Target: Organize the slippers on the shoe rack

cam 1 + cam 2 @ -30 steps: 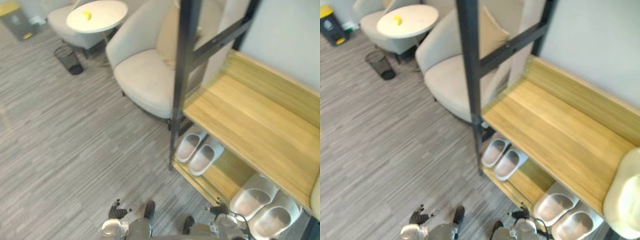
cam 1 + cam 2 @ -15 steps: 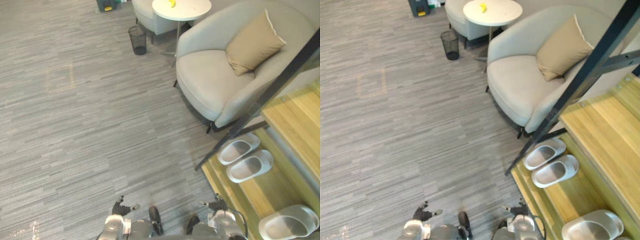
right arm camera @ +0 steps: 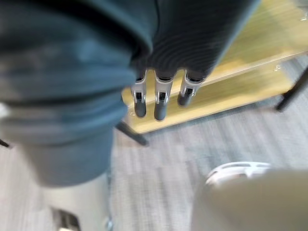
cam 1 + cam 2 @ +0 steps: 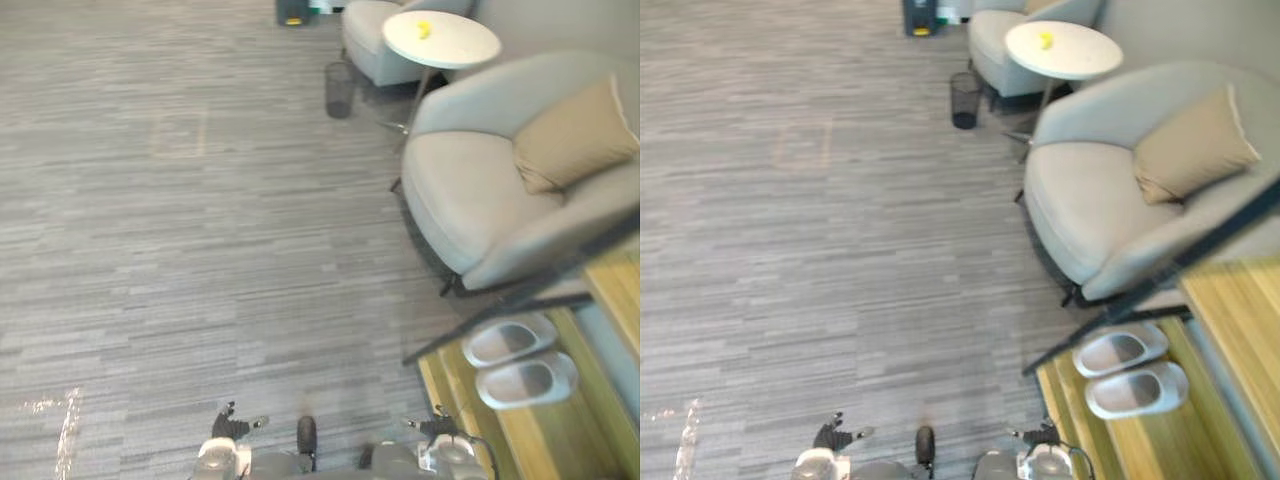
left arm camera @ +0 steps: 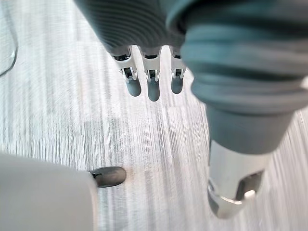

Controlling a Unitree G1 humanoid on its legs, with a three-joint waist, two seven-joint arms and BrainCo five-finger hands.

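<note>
The left hand (image 4: 232, 428) hangs at 7 o'clock in the head view. Its fingers (image 5: 153, 87) are straight and spread, holding nothing, over the grey floor (image 4: 180, 250). The right hand (image 4: 436, 430) hangs at 5 o'clock, its fingers (image 3: 161, 103) also straight and empty. Past them is the rack (image 3: 231, 91).

The two pale slippers (image 4: 1120, 350) lie side by side on the rack's lowest shelf, at 4 o'clock, just beside its dark post. At 3 o'clock an armchair (image 4: 470, 200) holds a tan cushion (image 4: 575, 140). At 1 o'clock a round table (image 4: 455, 45) carries a small yellow thing (image 4: 423, 29), too small to name. Beside the table stands a wire bin (image 4: 339, 90); what is in it cannot be told. A second chair (image 4: 370, 40) and a dark bin (image 4: 291, 10) are cut off at 12 o'clock. The rack runs out of view at 4 o'clock.
</note>
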